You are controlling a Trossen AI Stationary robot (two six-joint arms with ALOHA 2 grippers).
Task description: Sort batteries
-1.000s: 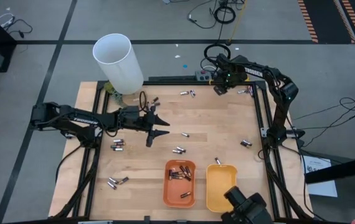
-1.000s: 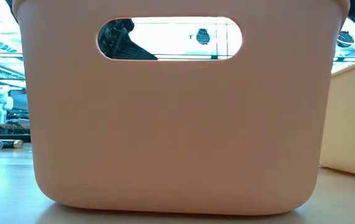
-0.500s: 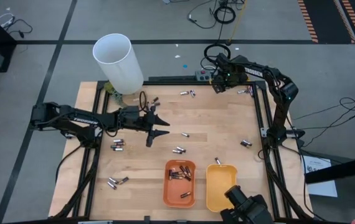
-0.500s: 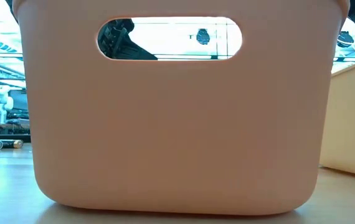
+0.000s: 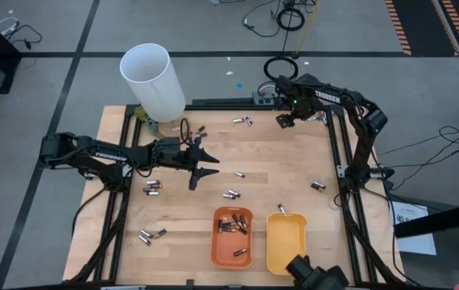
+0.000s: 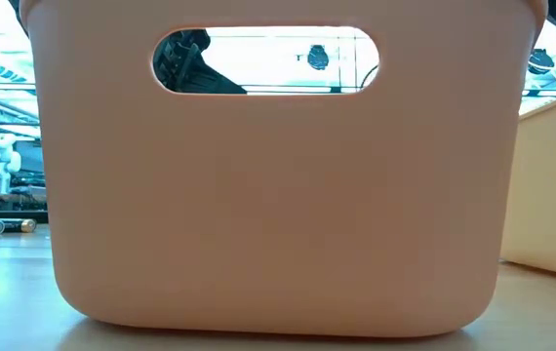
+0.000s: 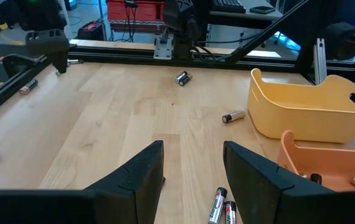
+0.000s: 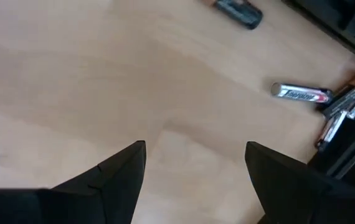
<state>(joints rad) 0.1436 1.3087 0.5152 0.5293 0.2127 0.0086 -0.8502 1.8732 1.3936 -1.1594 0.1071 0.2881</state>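
Surface: wooden counter (image 5: pixel 278 161) framed by dark rails, set on a grey floor with cables lying beyond its far edge.
Orange tray (image 5: pixel 232 236): placed near the front edge of the counter; several dark, coppery-ended batteries (image 5: pixel 231 225) are seen in its far half and one more near its front end. In the low view its wall (image 6: pixel 278 195) fills almost the whole picture, with a handle slot near the top.
Yellow tray (image 5: pixel 285 242): set just beside the orange tray on its right; no contents can be made out inside. In the left wrist view its handle slot and curved rim (image 7: pixel 302 112) are shown.
White tube (image 5: pixel 152 80): stood at the far left corner of the counter, open end up; what is inside cannot be told.
Loose batteries: scattered over the counter, with a pair at the far edge (image 5: pixel 242 121), a few near the middle (image 5: pixel 230 194), one just behind the yellow tray (image 5: pixel 281 209), a pair by the right rail (image 5: pixel 318 185), and small groups on the left (image 5: pixel 151 188) and front left (image 5: pixel 151 235).
Left pincer (image 5: pixel 205 171): held over the middle-left of the counter, fingers (image 7: pixel 134 180) spread apart and gripping nothing.
Right pincer (image 5: pixel 284 119): held over the far right corner, fingers (image 8: pixel 118 177) spread wide with bare wood between them; a silvery battery (image 8: pixel 301 94) lies ahead of it, apart from the fingers.
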